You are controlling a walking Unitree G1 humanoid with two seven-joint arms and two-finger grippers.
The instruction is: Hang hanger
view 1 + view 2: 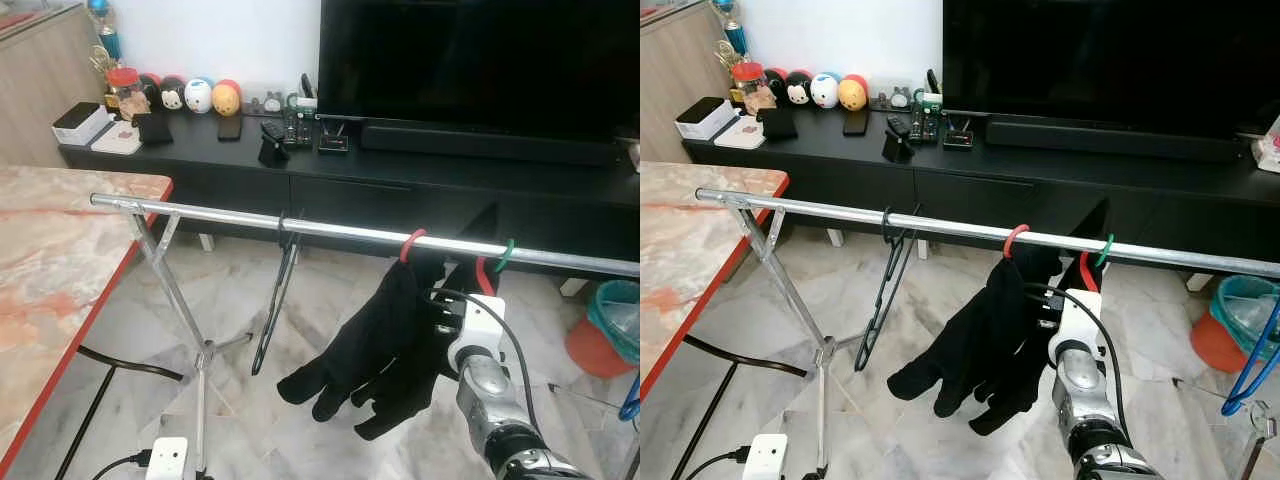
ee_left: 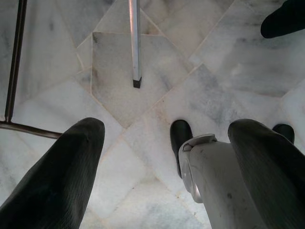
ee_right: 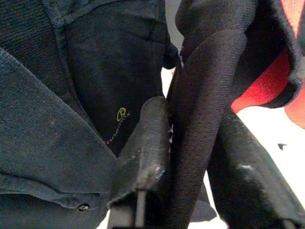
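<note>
Nearest the camera, the right gripper (image 1: 1065,300) reaches up into the dark cloth, and the right wrist view has its fingers (image 3: 145,143) pinched on a fold of the black garment (image 1: 375,350); the left gripper (image 2: 167,157) hangs idle over the marble floor (image 2: 143,47), fingers spread, holding nothing. Just above, the red hanger (image 1: 412,243) has its hook over the silver rail (image 1: 220,215), so it looks hung already; its long axis seems to run across the rail, hook pointing up, though the cloth hides most of it. The risk from here: drawing the arm back without letting go could drag the garment and tip the hook off the rail, or knock the green hook (image 1: 506,252) just beside it. Farther along hangs a bare black hanger (image 1: 278,300); beyond, the TV cabinet (image 1: 420,190).
</note>
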